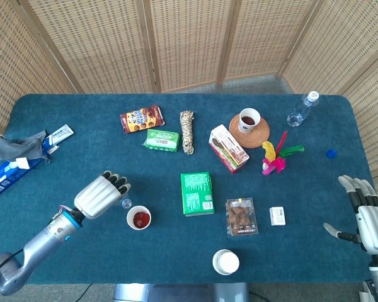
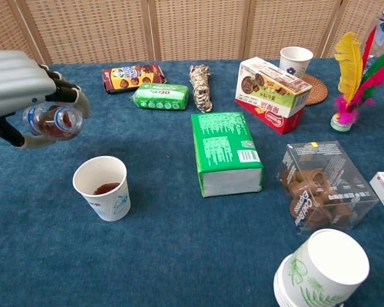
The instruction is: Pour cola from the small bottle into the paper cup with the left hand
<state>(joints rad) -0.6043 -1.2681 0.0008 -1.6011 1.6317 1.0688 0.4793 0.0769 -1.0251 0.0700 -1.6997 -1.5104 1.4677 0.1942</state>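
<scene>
Left hand: the silver five-finger left hand [image 2: 25, 89], upper left of the chest view, grips the small clear plastic cola bottle [image 2: 53, 121], fingers wrapped over its body.
Bottle attitude: tipped on its side, mouth end towards the right of the frame, so that the dark cola gathers towards the opening.
Bottle position: above and to the left of the white paper cup [image 2: 103, 187], not touching it; the mouth appears short of the rim, judged from both views.
Cup: upright at lower left, a shallow pool of dark liquid in its bottom, which suggests pouring is partly done.
Right hand: the right hand [image 1: 364, 211], right edge of the head view, holds nothing, fingers spread, well apart from the work.
Nearby: the green rectangular carton [image 2: 225, 152] lies flat at centre frame, right of the cup, outside the pouring path.
</scene>
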